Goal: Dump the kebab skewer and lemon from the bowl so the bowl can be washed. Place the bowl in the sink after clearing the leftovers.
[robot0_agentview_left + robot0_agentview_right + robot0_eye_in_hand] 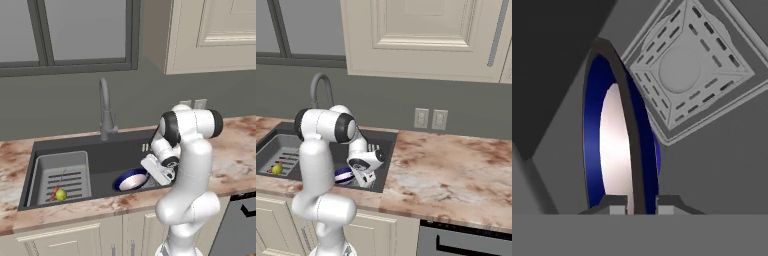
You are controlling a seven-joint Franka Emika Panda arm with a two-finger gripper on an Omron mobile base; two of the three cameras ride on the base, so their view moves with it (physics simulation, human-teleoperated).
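Note:
The dark blue bowl with its white inside lies empty and tilted, low in the right part of the dark sink. My gripper reaches down into the basin and is shut on the bowl's right rim. In the hand view the bowl stands edge-on, its dark rim running down between my fingertips, with the gripper astride it. The yellow-green lemon and the reddish kebab skewer lie together at the front of the rack insert. From the right, the bowl and lemon show too.
A lighter grey slatted rack fills the sink's left half. The tall grey faucet rises behind the basin. The square drain sits just right of the bowl. Marble counter stretches to the right; wall outlets are behind it.

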